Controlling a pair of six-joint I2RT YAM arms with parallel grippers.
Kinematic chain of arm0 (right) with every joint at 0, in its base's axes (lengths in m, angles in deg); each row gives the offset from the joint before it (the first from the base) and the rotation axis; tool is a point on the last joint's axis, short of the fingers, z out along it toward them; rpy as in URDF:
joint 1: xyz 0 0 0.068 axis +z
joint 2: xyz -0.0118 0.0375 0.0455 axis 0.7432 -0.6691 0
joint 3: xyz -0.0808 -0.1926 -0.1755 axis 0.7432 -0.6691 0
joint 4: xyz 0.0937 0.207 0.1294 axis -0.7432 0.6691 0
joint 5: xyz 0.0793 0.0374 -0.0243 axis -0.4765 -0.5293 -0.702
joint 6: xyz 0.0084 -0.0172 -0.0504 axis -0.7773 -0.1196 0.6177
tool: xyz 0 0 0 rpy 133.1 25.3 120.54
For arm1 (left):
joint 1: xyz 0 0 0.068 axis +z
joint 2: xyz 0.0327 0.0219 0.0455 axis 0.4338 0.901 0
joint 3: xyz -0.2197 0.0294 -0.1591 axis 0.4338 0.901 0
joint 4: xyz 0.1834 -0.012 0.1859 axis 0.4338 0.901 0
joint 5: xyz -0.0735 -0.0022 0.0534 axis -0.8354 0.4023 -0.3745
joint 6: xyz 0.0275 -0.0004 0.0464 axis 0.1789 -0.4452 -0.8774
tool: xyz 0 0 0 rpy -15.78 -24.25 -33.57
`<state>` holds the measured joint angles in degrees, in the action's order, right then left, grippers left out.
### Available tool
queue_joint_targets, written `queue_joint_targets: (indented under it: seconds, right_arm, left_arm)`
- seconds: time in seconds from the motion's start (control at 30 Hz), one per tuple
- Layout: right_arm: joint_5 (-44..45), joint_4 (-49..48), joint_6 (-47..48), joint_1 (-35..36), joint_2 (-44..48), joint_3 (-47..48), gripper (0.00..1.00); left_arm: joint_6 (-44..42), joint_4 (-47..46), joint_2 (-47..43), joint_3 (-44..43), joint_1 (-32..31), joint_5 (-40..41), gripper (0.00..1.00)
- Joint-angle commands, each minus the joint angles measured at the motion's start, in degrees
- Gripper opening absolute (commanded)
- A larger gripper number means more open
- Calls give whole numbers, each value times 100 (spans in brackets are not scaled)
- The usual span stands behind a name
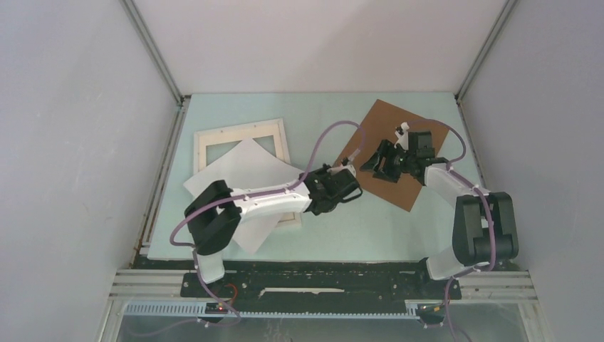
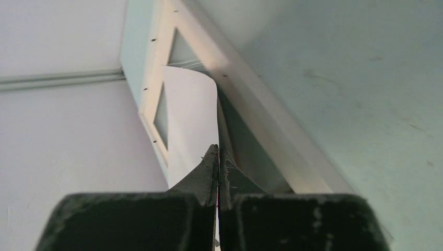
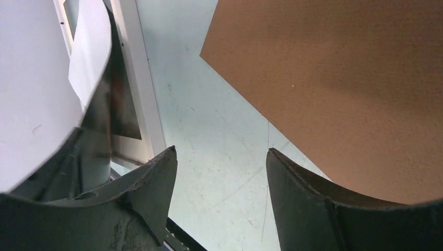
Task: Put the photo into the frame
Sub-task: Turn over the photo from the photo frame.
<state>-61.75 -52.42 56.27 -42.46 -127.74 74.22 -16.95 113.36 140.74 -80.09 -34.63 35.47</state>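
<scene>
The photo [image 1: 246,171] lies white back up, skewed across the white frame [image 1: 238,134] at the left of the table. My left gripper [image 1: 329,187] is shut on the photo's right edge. In the left wrist view the shut gripper [image 2: 218,149] pinches the curled sheet [image 2: 190,115], with its dark printed side facing the frame [image 2: 261,99]. My right gripper [image 1: 381,162] is open and empty over the near-left edge of the brown backing board [image 1: 399,139]. In the right wrist view the open gripper [image 3: 222,154] shows bare table between its fingers, with the photo [image 3: 31,94] and the frame [image 3: 137,78] at the left.
The brown backing board [image 3: 339,78] lies tilted at the back right of the pale green table [image 1: 370,228]. Grey walls close in the left, right and back. A metal rail [image 1: 320,281] runs along the near edge by the arm bases.
</scene>
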Motion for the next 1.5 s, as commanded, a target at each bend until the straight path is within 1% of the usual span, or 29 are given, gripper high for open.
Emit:
queue_joint_targets:
  seconds: [0.0, 0.1, 0.2, 0.43, 0.53, 0.57, 0.67, 0.73, 0.87, 0.93, 1.03, 1.13, 1.23, 1.3, 1.33, 1.4, 1.47]
  right_arm:
    - [-393, -340, -165, -34, -167, 115, 71]
    - [-576, -384, -194, 2, -332, 185, 72]
    - [-846, -455, -315, 27, -470, 238, 72]
    - [-822, -537, -351, 181, -487, 237, 73]
    - [-778, -485, -313, 184, -469, 237, 72]
    - [-746, -470, -292, 186, -468, 234, 72]
    - [-696, -460, -263, 189, -442, 237, 72]
    - [-702, -467, -269, 193, -453, 238, 72]
    - [-680, -465, -254, 249, -461, 238, 72]
    - [-667, -470, -242, 277, -469, 236, 72]
    - [-655, -456, -222, 327, -452, 237, 72]
    - [-725, -471, -255, 376, -423, 235, 73]
    - [-1335, -788, -655, 483, -591, 236, 76]
    - [-2034, -1291, -1172, 671, -921, 238, 81]
    - [-2316, -1608, -1509, 795, -1094, 243, 82]
    - [-2606, -1949, -1917, 1130, -1393, 361, 83]
    - [-2681, -2152, -2180, 1522, -1638, 534, 85]
  left_arm:
    - [49, -512, -30, 369, -413, -345, 0]
    - [-43, -601, -59, 591, -714, -693, 0]
    - [-108, -664, -74, 827, -892, -722, 0]
    - [-515, -763, -307, 1556, -1446, -1139, 0]
    - [-663, -867, -462, 2001, -1660, -1091, 0]
    - [-731, -956, -557, 2185, -1669, -1063, 0]
    - [-1077, -1607, -1068, 2893, -1637, -968, 0]
    - [-1336, -2020, -1251, 3153, -1444, -944, 0]
    - [-1705, -2434, -1251, 3207, -957, -1134, 0]
    - [-1996, -2638, -1171, 3134, -825, -1136, 0]
    - [-2051, -2533, -1039, 2879, -838, -1223, 0]
    - [-1922, -2507, -977, 2807, -974, -1079, 0]
    - [-1626, -2527, -1212, 2856, -1060, -914, 0]
    - [-1482, -2547, -1370, 2933, -1103, -745, 0]
    - [-1425, -2542, -1431, 2963, -1129, -663, 0]
    - [-1321, -2513, -1543, 3025, -1219, -576, 0]
    - [-1251, -2435, -1631, 3051, -1318, -536, 0]
